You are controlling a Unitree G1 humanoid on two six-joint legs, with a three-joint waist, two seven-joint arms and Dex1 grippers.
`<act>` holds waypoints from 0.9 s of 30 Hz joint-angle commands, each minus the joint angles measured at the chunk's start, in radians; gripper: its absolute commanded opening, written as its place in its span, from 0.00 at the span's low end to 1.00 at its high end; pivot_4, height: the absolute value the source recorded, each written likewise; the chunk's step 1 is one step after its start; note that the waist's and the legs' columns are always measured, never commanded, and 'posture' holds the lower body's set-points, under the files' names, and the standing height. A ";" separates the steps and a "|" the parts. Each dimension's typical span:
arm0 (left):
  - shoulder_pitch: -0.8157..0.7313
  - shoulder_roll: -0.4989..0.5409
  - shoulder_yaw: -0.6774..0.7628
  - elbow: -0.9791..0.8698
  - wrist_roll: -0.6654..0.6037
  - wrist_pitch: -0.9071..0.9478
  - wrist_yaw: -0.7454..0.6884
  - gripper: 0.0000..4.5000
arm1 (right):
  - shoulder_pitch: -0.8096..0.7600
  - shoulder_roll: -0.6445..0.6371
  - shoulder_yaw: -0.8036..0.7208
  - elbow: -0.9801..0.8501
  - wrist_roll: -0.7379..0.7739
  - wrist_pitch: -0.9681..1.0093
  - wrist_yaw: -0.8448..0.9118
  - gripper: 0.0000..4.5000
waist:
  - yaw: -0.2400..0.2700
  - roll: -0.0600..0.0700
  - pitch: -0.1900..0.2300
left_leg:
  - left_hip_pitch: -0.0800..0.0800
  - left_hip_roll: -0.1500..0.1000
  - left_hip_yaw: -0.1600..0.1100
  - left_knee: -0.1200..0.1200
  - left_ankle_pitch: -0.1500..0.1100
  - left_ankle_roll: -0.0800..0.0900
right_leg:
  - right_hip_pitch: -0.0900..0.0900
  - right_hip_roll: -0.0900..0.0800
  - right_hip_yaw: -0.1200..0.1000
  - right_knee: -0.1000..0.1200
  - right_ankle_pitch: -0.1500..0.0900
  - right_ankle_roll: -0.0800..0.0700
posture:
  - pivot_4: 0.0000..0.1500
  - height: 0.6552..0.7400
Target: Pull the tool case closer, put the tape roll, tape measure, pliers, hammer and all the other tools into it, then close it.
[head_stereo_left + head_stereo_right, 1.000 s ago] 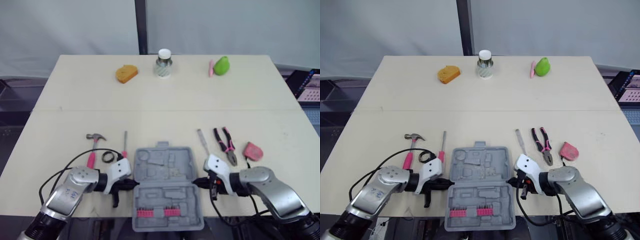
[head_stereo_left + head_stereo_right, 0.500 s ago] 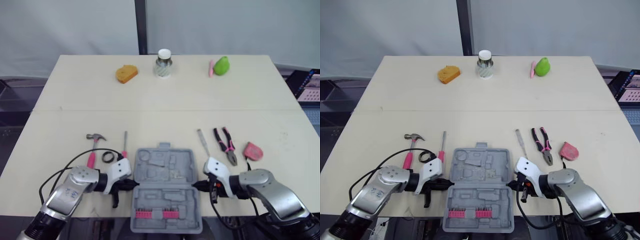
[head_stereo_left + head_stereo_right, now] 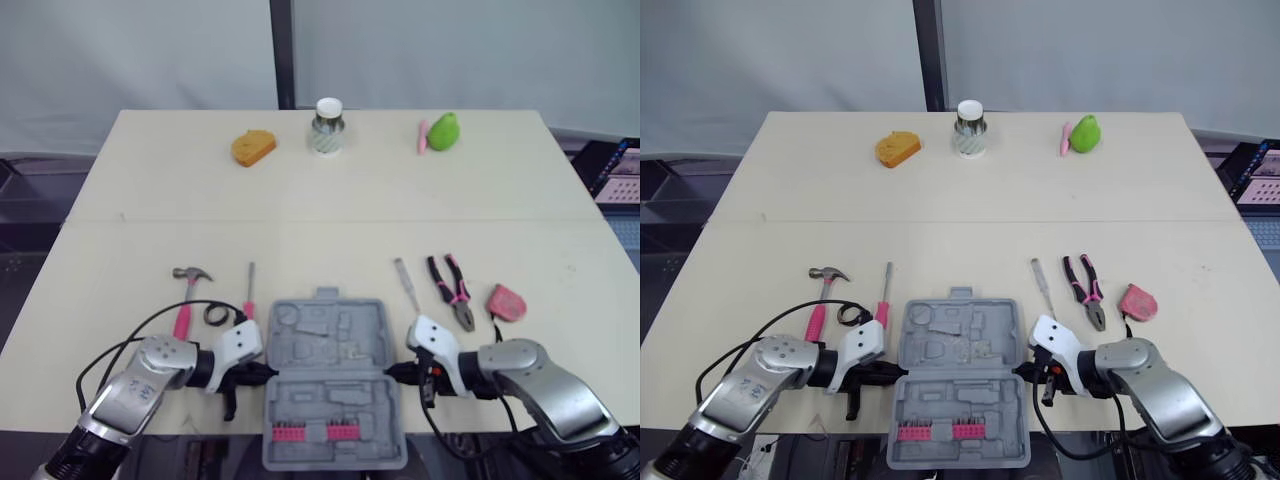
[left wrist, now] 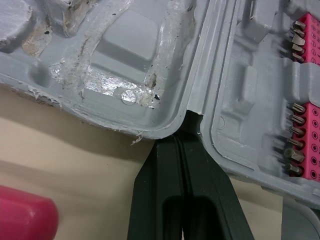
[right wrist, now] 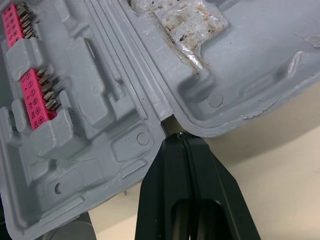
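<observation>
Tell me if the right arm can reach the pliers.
Probably yes: the pliers lie on bare table just beyond the right gripper, nothing between; it sits shut against the tool case hinge.

Both head eyes look down over the table (image 3: 330,190); each wrist camera closely faces the tool case (image 4: 125,40).

End effectors (image 3: 262,371) (image 3: 392,373) closed, tips inward

light: bright, even | shadows: soft, faint | glare: sheen inside tool case (image 4: 112,82)
</observation>
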State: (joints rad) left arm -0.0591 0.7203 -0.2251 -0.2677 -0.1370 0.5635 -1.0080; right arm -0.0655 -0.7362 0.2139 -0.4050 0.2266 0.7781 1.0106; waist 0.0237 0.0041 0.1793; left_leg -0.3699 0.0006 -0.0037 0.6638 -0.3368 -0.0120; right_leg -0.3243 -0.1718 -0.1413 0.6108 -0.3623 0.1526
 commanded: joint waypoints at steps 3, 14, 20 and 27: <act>0.021 0.001 -0.038 -0.025 -0.013 0.005 -0.010 0.00 | 0.005 0.004 0.017 -0.041 0.034 -0.033 0.007 0.01 | 0.000 0.000 0.000 | 0.000 0.000 0.000 0.000 0.000 0.000 | 0.000 0.000 0.000 0.000 0.000 0.000 | 1.00 1.00; 0.039 0.017 -0.016 -0.019 -0.012 0.002 -0.003 0.00 | 0.016 -0.023 -0.002 -0.017 0.028 -0.054 0.008 0.01 | 0.000 0.000 0.000 | 0.000 0.000 0.000 0.000 0.000 0.000 | 0.000 0.000 0.000 0.000 0.000 0.000 | 1.00 1.00; 0.050 0.026 0.028 -0.006 -0.031 0.010 0.012 0.00 | 0.010 -0.046 -0.026 0.023 0.029 -0.079 0.007 0.01 | 0.000 0.000 0.000 | 0.000 0.000 0.000 0.000 0.000 0.000 | 0.000 0.000 0.001 0.000 0.000 0.000 | 1.00 1.00; 0.051 0.034 0.055 0.007 -0.046 0.006 0.021 0.00 | 0.007 -0.067 -0.035 0.053 0.036 -0.104 0.015 0.01 | 0.000 0.000 0.000 | 0.000 0.000 0.001 0.000 0.000 0.000 | 0.000 0.000 0.001 0.000 0.000 0.000 | 1.00 1.00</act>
State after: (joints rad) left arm -0.0236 0.7378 -0.1919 -0.2645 -0.1806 0.5665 -0.9943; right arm -0.0585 -0.7885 0.2059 -0.3442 0.2413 0.6937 1.0129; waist 0.0238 0.0041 0.1794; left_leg -0.3698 0.0007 -0.0032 0.6639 -0.3368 -0.0120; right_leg -0.3244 -0.1717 -0.1406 0.6106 -0.3623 0.1526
